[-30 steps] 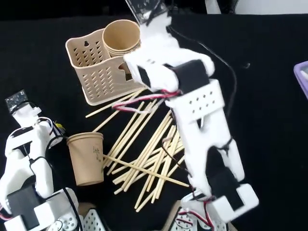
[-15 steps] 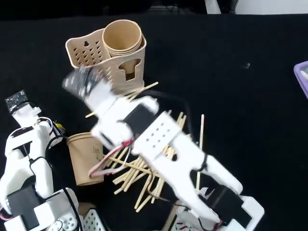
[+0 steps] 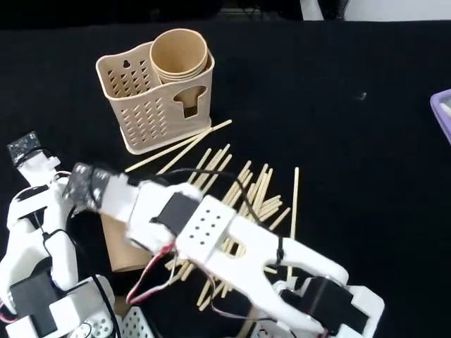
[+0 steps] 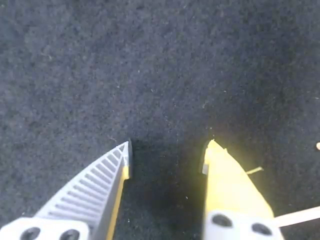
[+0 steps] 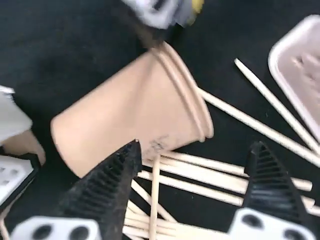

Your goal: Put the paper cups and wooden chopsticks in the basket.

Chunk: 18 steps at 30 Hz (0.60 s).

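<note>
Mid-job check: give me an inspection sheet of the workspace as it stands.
Surface: black cloth over the table.
Job's things: basket upright, stacked paper cups inside; loose cup on its side; chopsticks scattered on the cloth.
Clutter: purple object at the table's edge.
Grippers: left gripper open over bare cloth; right gripper open above the loose cup.
Cables: red and white wires on the right arm.
Surroundings: dark items and a white surface beyond the table's far edge.

A robotics lab is showing here: a black-clothed table (image 3: pixel 373 162) is carrying white arms (image 3: pixel 211 232), bare wiring (image 3: pixel 151 271) trailing at six o'clock.
</note>
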Each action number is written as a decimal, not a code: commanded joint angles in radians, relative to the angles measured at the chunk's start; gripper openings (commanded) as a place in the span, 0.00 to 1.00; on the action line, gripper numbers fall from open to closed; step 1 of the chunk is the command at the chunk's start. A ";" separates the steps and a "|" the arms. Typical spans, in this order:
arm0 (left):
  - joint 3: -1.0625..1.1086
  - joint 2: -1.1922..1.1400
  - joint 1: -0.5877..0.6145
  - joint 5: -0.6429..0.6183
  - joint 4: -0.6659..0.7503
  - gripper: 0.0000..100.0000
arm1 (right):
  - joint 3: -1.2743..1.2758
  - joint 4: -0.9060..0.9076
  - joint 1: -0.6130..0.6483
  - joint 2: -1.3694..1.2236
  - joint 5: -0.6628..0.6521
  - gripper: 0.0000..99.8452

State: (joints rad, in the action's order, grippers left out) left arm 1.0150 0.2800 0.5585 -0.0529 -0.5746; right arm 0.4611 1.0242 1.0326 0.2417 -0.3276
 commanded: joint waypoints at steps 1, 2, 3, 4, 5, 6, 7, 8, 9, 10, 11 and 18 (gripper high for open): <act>-0.028 -0.005 0.010 -0.003 -0.012 0.24 | -0.051 -0.038 0.017 0.027 -0.044 0.34; -0.028 -0.005 0.012 -0.003 -0.012 0.24 | -0.051 -0.057 0.011 0.007 -0.046 0.34; -0.028 -0.003 0.012 -0.003 -0.012 0.24 | -0.051 -0.072 -0.002 -0.021 -0.046 0.34; -0.028 -0.002 0.013 -0.003 -0.012 0.24 | -0.053 -0.087 -0.009 -0.051 -0.046 0.34; -0.028 0.000 0.015 -0.005 -0.012 0.24 | -0.061 -0.097 -0.014 -0.082 -0.046 0.34; -0.028 0.003 0.018 -0.005 -0.012 0.24 | -0.076 -0.097 -0.015 -0.111 -0.046 0.34; -0.028 0.003 0.030 -0.005 -0.012 0.24 | -0.094 -0.087 -0.015 -0.140 -0.046 0.34; -0.031 0.003 0.039 -0.006 -0.012 0.24 | -0.110 -0.077 -0.015 -0.162 -0.046 0.34; -0.033 0.003 0.047 -0.009 -0.012 0.24 | -0.128 -0.063 -0.015 -0.183 -0.046 0.34; -0.033 0.003 0.050 -0.026 -0.012 0.24 | -0.148 -0.048 -0.015 -0.200 -0.046 0.34; -0.033 0.003 0.050 -0.041 -0.012 0.24 | -0.163 -0.035 -0.015 -0.216 -0.046 0.34; -0.033 0.003 0.051 -0.054 -0.012 0.24 | -0.191 0.015 -0.063 -0.234 -0.046 0.17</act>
State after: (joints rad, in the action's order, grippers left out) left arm 1.0150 0.2800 0.5846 -0.0913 -0.5746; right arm 0.3153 1.0288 1.0280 0.0100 -0.3613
